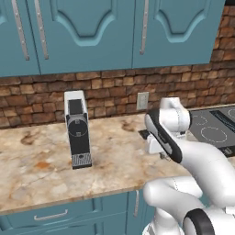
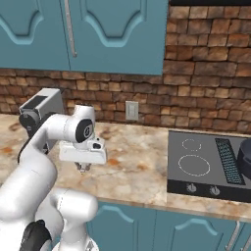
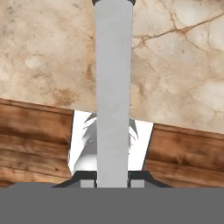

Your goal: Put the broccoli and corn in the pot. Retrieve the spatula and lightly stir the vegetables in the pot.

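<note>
Both my fingers (image 3: 87,183) press on the light grey handle of the spatula (image 3: 113,87) — it runs straight away from my gripper (image 3: 113,184) over the marble counter (image 3: 43,52). At the right edge of the right base view, the pot (image 2: 245,156) sits on the stove (image 2: 196,166) — well apart from my gripper.

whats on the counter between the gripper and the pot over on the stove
In the right base view, bare marble counter, then the black cooktop with its burner rings, lies between the gripper and the pot at the right edge. Nothing else stands there.
</note>
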